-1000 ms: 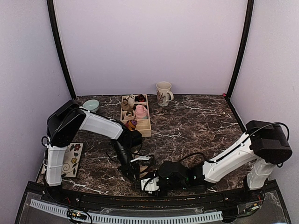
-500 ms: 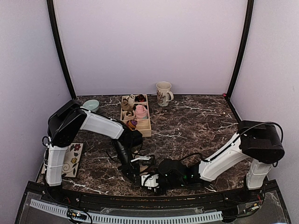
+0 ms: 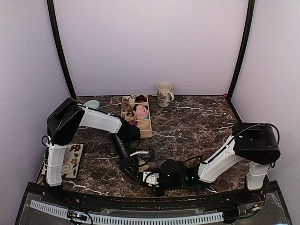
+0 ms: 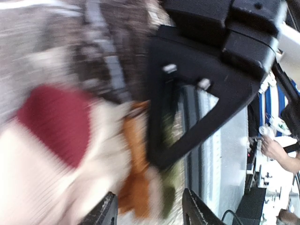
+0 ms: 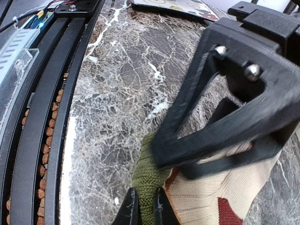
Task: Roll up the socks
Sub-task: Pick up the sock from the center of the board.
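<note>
counter [image 3: 201, 122]: the work sits at the near edge, by both arm bases. My read is that this lets both arms reach the same bundle. The wooden tray [image 3: 146, 133] of bundles and the mug [image 3: 164, 93] sit at the back, well apart and out of the way.

socks [image 5: 206, 199]: on the counter near the front edge, between the two claws. Beige knit with a maroon patch is on top, and orange and olive-green knit pokes out the near side. Looks bunched, not a tidy roll yet. The left wrist view is too blurred to say more.

left claw [image 4: 150, 212]: fingers spread, straddling the orange/green edge, gripping nothing I can see. One finger lies across the beige knit in the right wrist view; can't tell if it presses.

right claw [image 5: 145, 206]: fingers pressed together, pinching the olive-green cuff [image 5: 146, 180] at their tips. Likely the anchor, so the rolled end doesn't spring open while the left is free.
</note>
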`<state>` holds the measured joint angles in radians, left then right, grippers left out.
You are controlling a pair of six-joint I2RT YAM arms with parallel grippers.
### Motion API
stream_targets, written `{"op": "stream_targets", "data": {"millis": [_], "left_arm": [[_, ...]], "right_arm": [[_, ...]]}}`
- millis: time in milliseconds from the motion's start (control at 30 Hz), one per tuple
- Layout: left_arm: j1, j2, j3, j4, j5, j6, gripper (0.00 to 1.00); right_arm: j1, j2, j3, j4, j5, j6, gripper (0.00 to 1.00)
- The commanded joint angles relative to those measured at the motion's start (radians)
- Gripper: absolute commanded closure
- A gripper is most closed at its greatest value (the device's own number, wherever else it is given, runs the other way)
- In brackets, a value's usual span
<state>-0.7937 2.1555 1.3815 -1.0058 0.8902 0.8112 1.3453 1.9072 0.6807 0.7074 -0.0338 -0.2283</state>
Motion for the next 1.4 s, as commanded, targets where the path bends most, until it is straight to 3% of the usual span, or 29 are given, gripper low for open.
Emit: {"op": "stream_targets", "data": {"millis": [0,400,633,767,867,1000,1200,1367], "left_arm": [[0.108,-0.016,0.050,0.047,-0.198,-0.020,0.49],[0.152,0.039,0.213,0.171,-0.280,-0.130,0.51],[0.148,0.054,0.272,0.239,-0.272,-0.184,0.55],[0.134,0.065,0.267,0.313,-0.290,-0.196,0.73],[0.132,0.079,0.292,0.328,-0.261,-0.198,0.80],[0.129,0.098,0.339,0.327,-0.264,-0.194,1.00],[0.132,0.063,0.360,0.362,-0.320,-0.209,0.98],[0.150,-0.016,0.338,0.319,-0.308,-0.212,0.71]], "right_arm": [[-0.012,0.036,-0.081,-0.111,-0.017,0.124,1.00],[-0.077,0.046,-0.065,-0.205,-0.022,0.239,1.00],[-0.123,0.046,-0.048,-0.294,-0.029,0.213,1.00],[-0.167,0.041,-0.019,-0.357,-0.036,0.170,1.00],[-0.202,0.041,0.000,-0.393,-0.044,0.143,1.00],[-0.240,0.051,0.024,-0.432,-0.059,0.097,1.00],[-0.289,0.073,0.047,-0.482,-0.119,0.074,1.00],[-0.302,0.080,0.022,-0.461,-0.185,0.116,1.00]]}}
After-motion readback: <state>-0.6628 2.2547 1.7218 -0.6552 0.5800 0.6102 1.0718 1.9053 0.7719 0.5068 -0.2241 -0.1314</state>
